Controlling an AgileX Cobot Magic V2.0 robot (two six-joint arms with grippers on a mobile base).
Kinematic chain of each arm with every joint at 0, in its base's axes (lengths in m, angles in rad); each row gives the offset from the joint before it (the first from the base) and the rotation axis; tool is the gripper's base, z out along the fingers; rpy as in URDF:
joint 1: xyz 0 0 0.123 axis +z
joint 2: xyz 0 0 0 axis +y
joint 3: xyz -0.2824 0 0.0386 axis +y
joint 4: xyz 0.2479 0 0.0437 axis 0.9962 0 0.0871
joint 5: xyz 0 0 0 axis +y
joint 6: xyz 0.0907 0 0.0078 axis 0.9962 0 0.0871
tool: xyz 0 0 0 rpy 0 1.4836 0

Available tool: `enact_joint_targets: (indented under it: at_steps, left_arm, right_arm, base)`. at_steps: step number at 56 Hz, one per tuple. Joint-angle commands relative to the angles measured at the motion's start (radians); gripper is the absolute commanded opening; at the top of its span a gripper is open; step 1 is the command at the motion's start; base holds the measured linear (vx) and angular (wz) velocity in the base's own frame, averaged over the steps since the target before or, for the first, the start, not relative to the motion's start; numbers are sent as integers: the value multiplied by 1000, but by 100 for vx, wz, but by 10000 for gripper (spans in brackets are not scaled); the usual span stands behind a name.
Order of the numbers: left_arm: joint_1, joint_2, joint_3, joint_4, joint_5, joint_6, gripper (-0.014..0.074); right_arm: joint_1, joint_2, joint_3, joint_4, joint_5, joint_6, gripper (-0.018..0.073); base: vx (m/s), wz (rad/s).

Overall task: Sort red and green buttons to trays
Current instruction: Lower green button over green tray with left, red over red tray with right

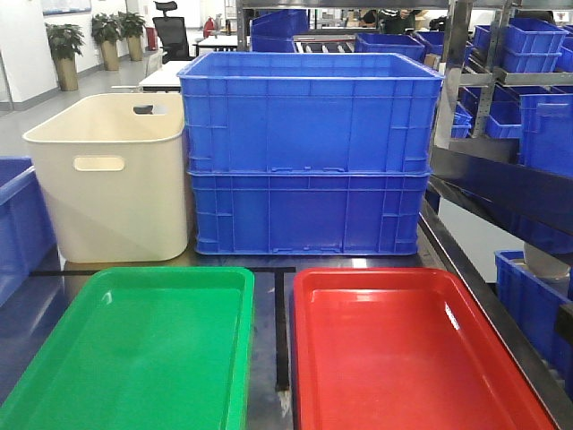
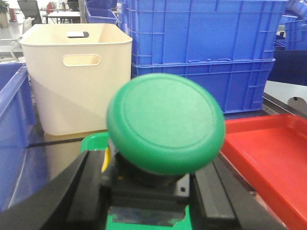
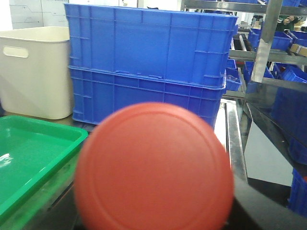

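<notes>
The left gripper (image 2: 148, 196) clamps the green button (image 2: 165, 124) by its dark body. The green tray (image 2: 96, 140) is just beneath, the red tray (image 2: 268, 158) to the right. The red button (image 3: 153, 167) fills the right wrist view (the right gripper is hidden, so its hold cannot be told), with the green tray on its left.

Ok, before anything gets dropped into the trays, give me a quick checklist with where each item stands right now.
1. green button gripped by the left tool: ok, it is clamped on both sides of its dark body.
2. red button gripped: cannot tell, its blurred cap hides whatever holds it.
3. green tray bare: ok.
4. red tray bare: ok.
5. Green button over the green tray: ok, green plastic shows beneath it in the left wrist view.
6. Drop height above either tray: cannot tell.
</notes>
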Motion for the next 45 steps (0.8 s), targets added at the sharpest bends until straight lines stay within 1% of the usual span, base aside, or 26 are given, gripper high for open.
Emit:
enact_joint_targets:
  at_steps: [1,25,45]
  left_arm:
    - [-6,4,-36,-6,-87,-1,-6]
    - [-6,4,-36,-6,-87,-1,-6]
    - [-6,4,-36,-6,-87,-1,-6]
  right_arm:
    - [-1,3,-38,-23,-50,-4,-9]
    - [-1,3,-38,-23,-50,-4,-9]
    - [-1,3,-38,-23,-50,-4,-9]
  base:
    - [22,-6]
    - [19,-3]
    - [12,-1]
